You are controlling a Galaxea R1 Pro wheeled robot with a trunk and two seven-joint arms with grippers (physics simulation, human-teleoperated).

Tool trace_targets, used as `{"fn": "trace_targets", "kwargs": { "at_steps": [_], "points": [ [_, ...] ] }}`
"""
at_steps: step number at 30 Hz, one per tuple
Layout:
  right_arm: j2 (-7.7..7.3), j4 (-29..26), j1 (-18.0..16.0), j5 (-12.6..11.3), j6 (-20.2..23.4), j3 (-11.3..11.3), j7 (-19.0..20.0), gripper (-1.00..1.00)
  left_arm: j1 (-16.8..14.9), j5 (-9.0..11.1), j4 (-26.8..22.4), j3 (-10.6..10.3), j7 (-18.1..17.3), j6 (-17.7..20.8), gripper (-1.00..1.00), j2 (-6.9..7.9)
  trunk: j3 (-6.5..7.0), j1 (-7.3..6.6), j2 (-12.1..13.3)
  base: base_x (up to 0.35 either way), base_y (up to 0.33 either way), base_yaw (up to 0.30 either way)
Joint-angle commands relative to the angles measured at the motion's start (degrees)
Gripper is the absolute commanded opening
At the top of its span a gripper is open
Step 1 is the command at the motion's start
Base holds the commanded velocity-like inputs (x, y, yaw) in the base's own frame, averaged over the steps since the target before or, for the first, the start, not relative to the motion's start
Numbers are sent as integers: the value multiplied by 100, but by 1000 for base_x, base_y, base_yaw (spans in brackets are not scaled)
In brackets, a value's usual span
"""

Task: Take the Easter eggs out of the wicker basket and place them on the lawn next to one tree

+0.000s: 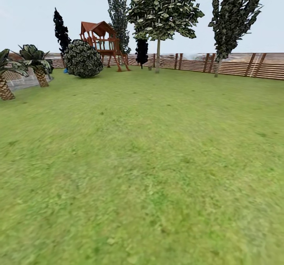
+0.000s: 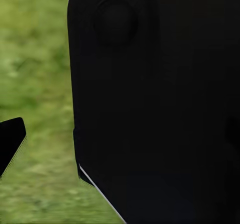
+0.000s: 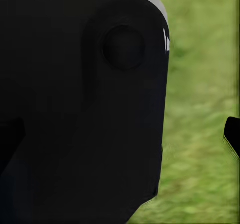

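Note:
The lawn (image 1: 150,166) spreads out in front of me in the head view, a wide flat stretch of green grass. The Easter eggs and the wicker basket are out of view. At the far side of the garden a leafy tree (image 1: 158,55) with a pale trunk and a broad green crown stands before the fence. Another pale, leaning trunk (image 1: 217,66) rises further right. In each wrist view a black body panel blocks most of the picture, with grass behind it. One black left fingertip (image 2: 10,140) and one right fingertip (image 3: 232,134) show.
A brown slat fence (image 1: 236,64) closes the back of the garden. A wooden playset (image 1: 101,42) and a round dark bush (image 1: 83,59) stand at the back left. Two short palms (image 1: 37,65) are at the left edge, and dark thin trees (image 1: 61,30) stand behind.

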Motion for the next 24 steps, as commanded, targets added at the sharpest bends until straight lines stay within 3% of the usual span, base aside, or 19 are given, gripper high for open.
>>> {"fn": "trace_targets", "kwargs": {
  "at_steps": [1, 24],
  "points": [
    [0, 5, -3, 5, -19, 2, -2, 100, 3, 6, -9, 3, -2, -7, 100, 0, -4, 3, -2, 327, 0, 0],
    [7, 5, -3, 8, -19, 7, -2, 100, 3, 7, -9, 3, -2, -7, 100, 0, -4, 3, -2, 327, 0, 0]
  ]
}}
